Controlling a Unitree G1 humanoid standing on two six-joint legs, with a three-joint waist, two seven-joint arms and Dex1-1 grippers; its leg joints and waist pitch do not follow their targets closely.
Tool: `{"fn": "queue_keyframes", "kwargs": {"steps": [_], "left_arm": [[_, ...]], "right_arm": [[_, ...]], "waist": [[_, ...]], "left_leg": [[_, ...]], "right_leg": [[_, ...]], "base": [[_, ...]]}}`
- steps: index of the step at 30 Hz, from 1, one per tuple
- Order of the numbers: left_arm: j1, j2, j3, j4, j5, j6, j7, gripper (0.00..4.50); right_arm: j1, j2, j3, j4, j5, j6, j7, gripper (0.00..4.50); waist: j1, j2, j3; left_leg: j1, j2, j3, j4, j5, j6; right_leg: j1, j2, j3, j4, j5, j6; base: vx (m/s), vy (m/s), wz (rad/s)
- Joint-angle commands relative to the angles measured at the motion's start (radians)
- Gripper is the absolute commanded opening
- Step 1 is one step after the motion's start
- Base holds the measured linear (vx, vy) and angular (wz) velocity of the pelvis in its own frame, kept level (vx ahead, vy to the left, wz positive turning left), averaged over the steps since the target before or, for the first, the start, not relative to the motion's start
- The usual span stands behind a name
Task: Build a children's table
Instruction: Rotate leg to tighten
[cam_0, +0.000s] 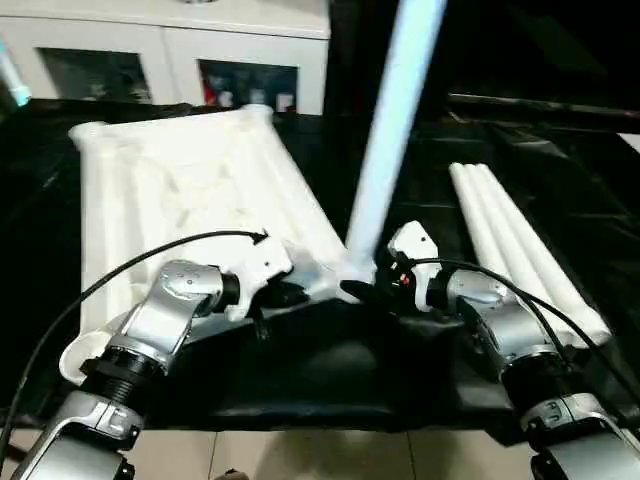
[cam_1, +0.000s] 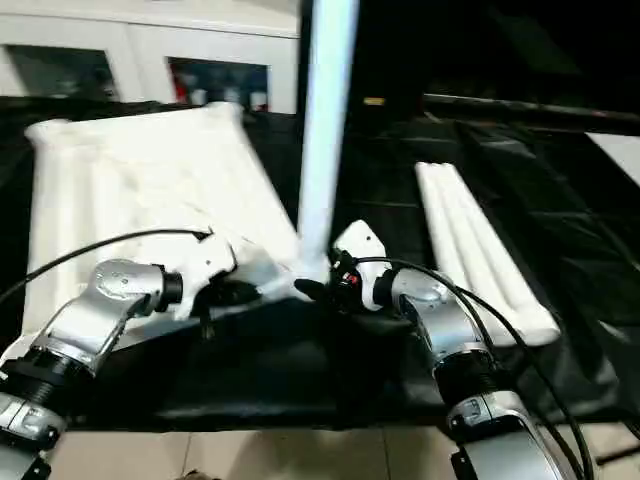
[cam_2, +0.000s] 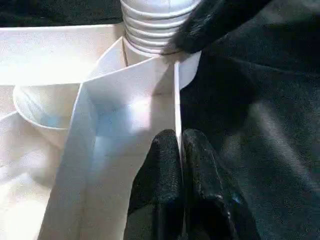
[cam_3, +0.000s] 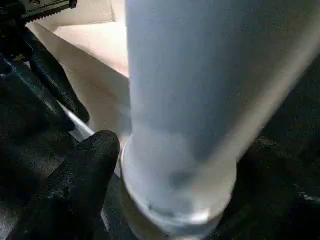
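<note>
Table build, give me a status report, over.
Left hand pinching tabletop rim. Right hand at base of upright leg in near corner socket, threads showing. Spare legs lying right. Nothing blocking.

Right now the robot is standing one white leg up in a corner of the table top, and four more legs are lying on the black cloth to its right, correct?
Not quite: three spare legs lie there, as the left eye view shows. The rest holds: one leg stands in the table top corner.

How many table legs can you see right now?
4: one leg stands in the tabletop's near corner socket at the right hand; three spare legs lie together on the black cloth, right side.
</note>
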Motion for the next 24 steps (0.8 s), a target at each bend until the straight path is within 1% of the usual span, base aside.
{"fn": "queue_keyframes", "kwargs": {"steps": [1,3,4,5,7,9,11,15,19,22,23,24], "left_arm": [[0.017,-0.015,-0.018,-0.002,-0.028,-0.004,-0.017,0.0],[0.02,-0.014,-0.019,-0.008,-0.032,-0.003,-0.025,0.0],[0.025,-0.01,-0.021,-0.009,-0.031,0.0,-0.031,0.0],[0.028,-0.007,-0.023,-0.009,-0.03,-0.001,-0.035,0.0],[0.029,-0.004,-0.021,-0.006,-0.028,-0.003,-0.037,0.0],[0.031,-0.001,-0.02,-0.008,-0.029,-0.002,-0.044,0.0],[0.032,0.001,-0.019,-0.009,-0.028,-0.001,-0.049,0.0],[0.035,0.005,-0.021,-0.015,-0.028,0.007,-0.057,0.0],[0.036,0.006,-0.023,-0.013,-0.028,0.013,-0.058,0.0],[0.034,-0.006,-0.018,-0.004,-0.024,0.031,-0.033,0.0],[0.033,-0.008,-0.017,-0.002,-0.023,0.034,-0.027,0.0],[0.021,-0.029,-0.008,0.018,-0.014,0.049,0.015,0.0]], "right_arm": [[0.0,-0.009,0.003,-0.014,0.009,0.006,0.005,3.87],[0.001,-0.01,0.001,-0.019,0.011,0.01,0.008,3.87],[0.002,-0.012,0.002,-0.02,0.015,0.011,0.025,3.87],[0.005,-0.015,0.005,-0.022,0.018,0.012,0.043,3.73],[0.01,-0.017,0.006,-0.027,0.018,0.016,0.053,3.5],[0.013,-0.017,0.004,-0.034,0.016,0.024,0.058,3.41],[0.014,-0.016,0.002,-0.033,0.017,0.028,0.059,3.2],[0.015,-0.014,-0.003,-0.034,0.021,0.038,0.059,2.82],[0.024,-0.009,-0.001,-0.027,0.014,0.041,0.055,2.76],[0.033,0.015,-0.016,0.003,0.003,0.057,-0.018,2.75],[0.033,0.02,-0.019,0.01,0.001,0.058,-0.034,2.74],[0.029,0.048,-0.039,0.037,-0.001,0.067,-0.107,2.74]], "waist": [[-0.002,-0.002,-0.055],[-0.002,-0.003,-0.055],[-0.001,0.001,-0.055],[-0.002,-0.001,-0.056],[-0.001,0.0,-0.057],[-0.001,-0.001,-0.057],[-0.001,0.001,-0.056],[-0.001,0.0,-0.057],[0.0,0.0,-0.058],[-0.001,0.001,-0.057],[-0.002,0.001,-0.055],[-0.005,0.003,-0.053]], "left_leg": [[0.018,0.067,-0.023,-0.065,-0.179,0.035],[0.017,0.067,-0.023,-0.065,-0.183,0.032],[0.017,0.067,-0.025,-0.065,-0.184,0.03],[0.017,0.067,-0.025,-0.065,-0.187,0.03],[0.017,0.067,-0.024,-0.064,-0.176,0.034],[0.017,0.066,-0.024,-0.064,-0.17,0.037],[0.017,0.067,-0.024,-0.064,-0.176,0.034],[0.018,0.067,-0.024,-0.064,-0.178,0.03],[0.018,0.066,-0.024,-0.063,-0.168,0.034],[0.017,0.066,-0.024,-0.064,-0.167,0.03],[0.018,0.066,-0.024,-0.065,-0.181,0.025],[0.019,0.066,-0.024,-0.067,-0.204,0.015]], "right_leg": [[0.034,-0.093,0.052,-0.069,-0.158,-0.218],[0.034,-0.094,0.052,-0.07,-0.167,-0.214],[0.035,-0.095,0.052,-0.07,-0.169,-0.213],[0.035,-0.095,0.052,-0.07,-0.168,-0.212],[0.036,-0.094,0.052,-0.068,-0.148,-0.216],[0.036,-0.093,0.051,-0.067,-0.133,-0.22],[0.036,-0.094,0.051,-0.068,-0.143,-0.22],[0.036,-0.094,0.052,-0.068,-0.146,-0.22],[0.037,-0.094,0.051,-0.066,-0.13,-0.223],[0.037,-0.093,0.051,-0.066,-0.135,-0.223],[0.035,-0.093,0.051,-0.069,-0.156,-0.221],[0.033,-0.095,0.053,-0.073,-0.194,-0.215]], "base": [[0.0,0.0,0.0],[0.0,0.0,0.0],[0.0,0.0,0.0],[0.0,0.0,0.0],[0.0,0.0,0.0],[0.0,0.0,0.0],[0.0,0.0,0.0],[0.0,0.0,0.0],[0.0,0.0,0.0],[0.0,0.0,0.0],[0.0,0.0,0.0],[0.0,0.0,0.0]]}}
